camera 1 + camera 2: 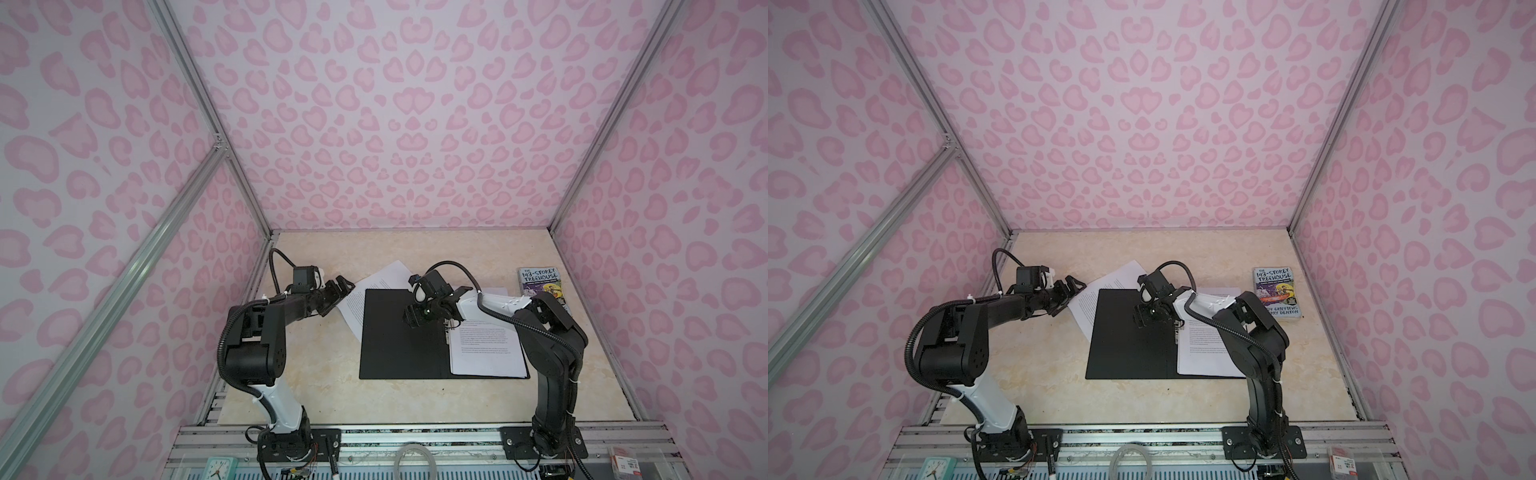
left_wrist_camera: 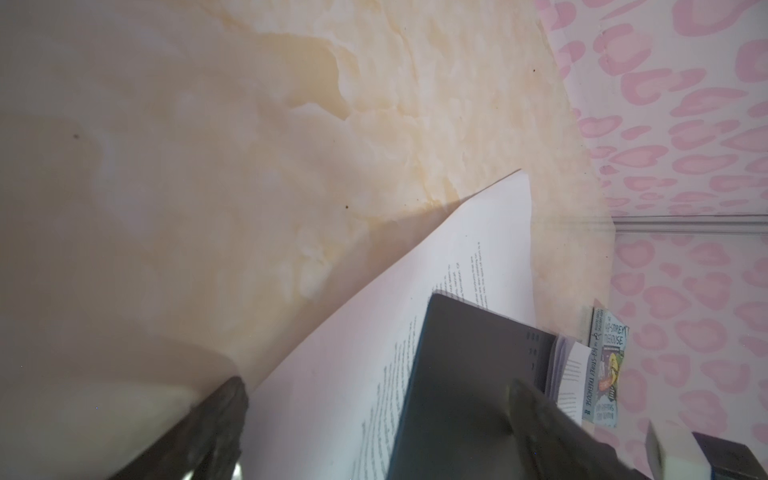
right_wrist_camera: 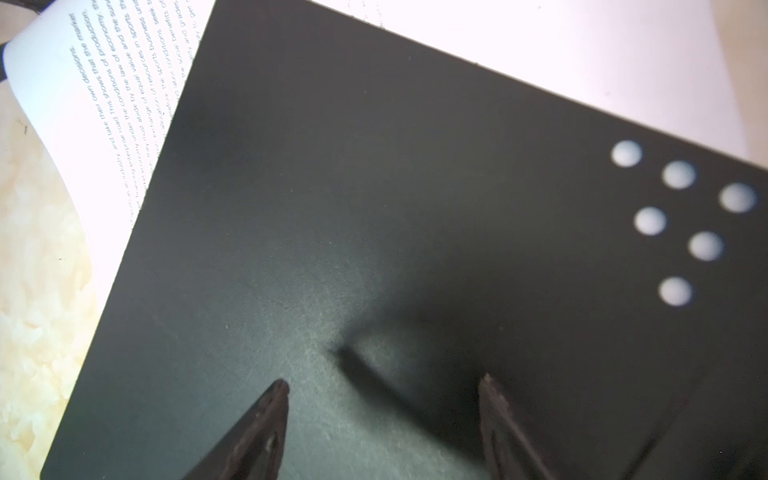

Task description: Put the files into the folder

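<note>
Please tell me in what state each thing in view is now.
folder: open, lying flat, black inside up.
sheet in the folder: flat on its right half, printed side up.
loose sheet: on the table, partly under the folder's left half.
book: closed, lying flat.
left gripper: open, empty.
right gripper: open, empty, over the folder's left half.

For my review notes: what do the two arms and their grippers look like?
Both arms are mostly black with one white link each: the left arm near its base, the right arm at the forearm. Black corrugated cables loop alongside, fastened with white ties. The left gripper and right gripper have dark, tapered fingers.
</note>
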